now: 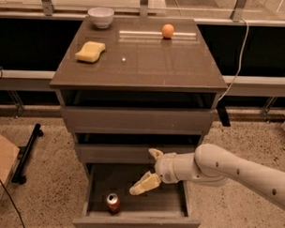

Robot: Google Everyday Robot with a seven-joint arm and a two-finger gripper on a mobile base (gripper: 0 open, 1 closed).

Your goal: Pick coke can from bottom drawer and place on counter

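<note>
Sponge (90,51) and bowl (101,16) sat upper left on the table (149,64), leaving the mid-slab free for a drop. Coke can (113,202) stood upright at lower centre-left in the bottom drawer (134,224), which was pulled out, so top access looked possible. Gripper (149,170) hung just up-right of the can, fingers spread, no contact; probably staged for the grasp. Orange ball (168,31) sat top right. Count: one can, one sponge, one bowl, one ball, three drawers.
</note>
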